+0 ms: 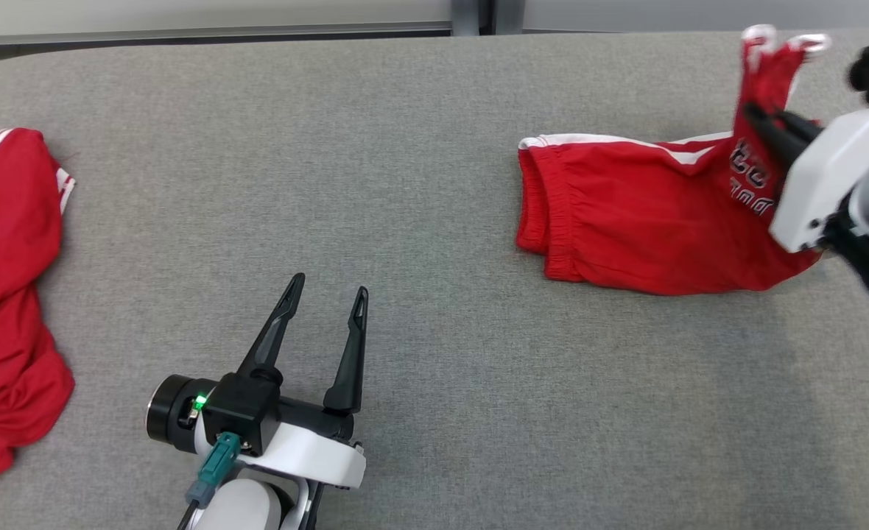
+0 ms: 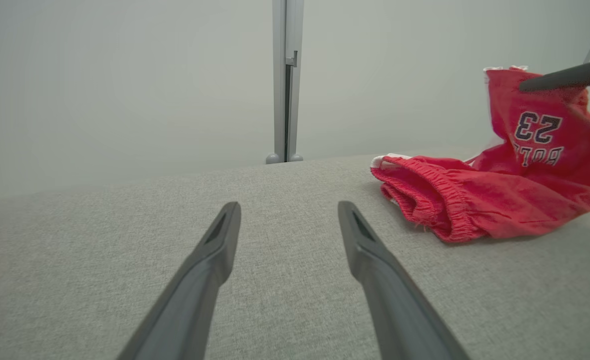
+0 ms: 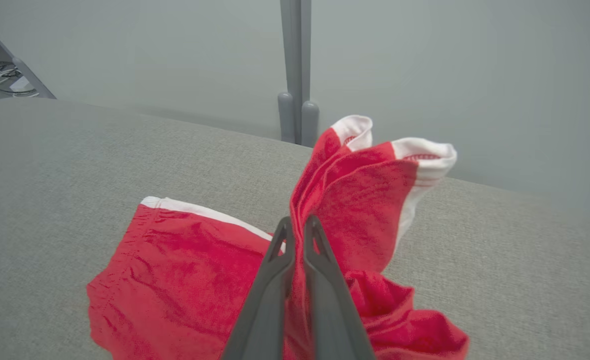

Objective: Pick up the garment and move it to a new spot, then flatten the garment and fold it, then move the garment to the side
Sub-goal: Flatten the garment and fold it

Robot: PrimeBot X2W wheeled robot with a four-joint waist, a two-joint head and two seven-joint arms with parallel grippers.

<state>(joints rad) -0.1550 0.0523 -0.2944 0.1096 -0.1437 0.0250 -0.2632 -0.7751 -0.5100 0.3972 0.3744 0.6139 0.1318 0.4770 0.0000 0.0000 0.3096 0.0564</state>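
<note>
Red shorts (image 1: pixel 626 213) with white side stripes lie on the grey table at the right, elastic waistband toward the centre. My right gripper (image 1: pixel 762 118) is shut on the leg end, holding it lifted off the table; the right wrist view has the fabric (image 3: pixel 365 200) pinched between the closed fingers (image 3: pixel 320 260), white hem flopping above. A "23" print (image 2: pixel 535 127) faces the left wrist camera. My left gripper (image 1: pixel 328 291) rests open low over bare table at the lower centre-left, well apart from the shorts (image 2: pixel 475 200).
A second red garment with white trim (image 1: pixel 4 294) lies crumpled at the table's left edge. The grey fabric table (image 1: pixel 434 147) stretches between the two garments. A pale wall with a grey post (image 2: pixel 285 80) stands behind the far edge.
</note>
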